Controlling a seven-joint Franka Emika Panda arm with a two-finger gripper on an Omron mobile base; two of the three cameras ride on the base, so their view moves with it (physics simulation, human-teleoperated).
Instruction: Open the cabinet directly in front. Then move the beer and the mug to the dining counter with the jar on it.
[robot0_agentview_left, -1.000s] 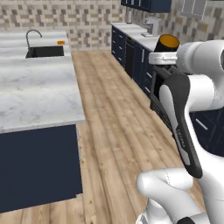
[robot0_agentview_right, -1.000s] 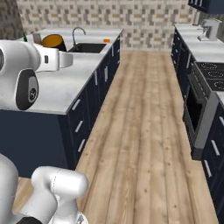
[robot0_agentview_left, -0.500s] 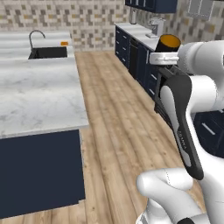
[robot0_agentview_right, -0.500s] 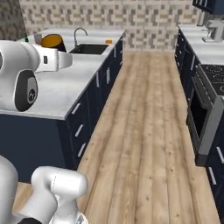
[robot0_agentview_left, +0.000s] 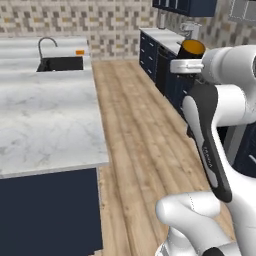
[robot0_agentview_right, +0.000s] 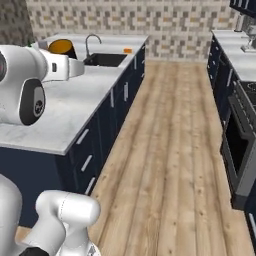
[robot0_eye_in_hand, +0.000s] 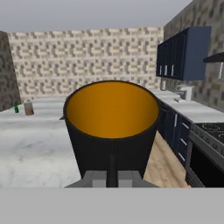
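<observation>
Hand view puts the mug (robot0_eye_in_hand: 112, 127) at the middle of the frame, close to the camera — a black cylinder whose inside glows orange-yellow, its round mouth tilted toward the lens. The pincer (robot0_eye_in_hand: 112, 171) is clamped on it from below: the mug's thin dark handle is held between the two grey fingers at bottom centre.

At far left of the same view, small and distant, the green beer (robot0_eye_in_hand: 16, 107) stands just beside the brown-filled jar (robot0_eye_in_hand: 29, 108) on the white marble table (robot0_eye_in_hand: 30, 148) that spreads across the left half. At upper right hangs the navy cabinet (robot0_eye_in_hand: 181, 53), its doors looking closed from here, with vertical silver handles along the lower part.

Left base view shows the mug (robot0_agentview_left: 192, 50) at upper right, riding above the white arm — its orange rim upward, dark body below. The marble table (robot0_agentview_left: 47, 120) with its inset sink (robot0_agentview_left: 61, 63) and curved faucet (robot0_agentview_left: 47, 44) takes up the left side, well apart from the mug.

Right base view has the mug (robot0_agentview_right: 62, 48) at upper left, above the arm's white wrist, with the table (robot0_agentview_right: 75, 105) beneath and behind it.
</observation>
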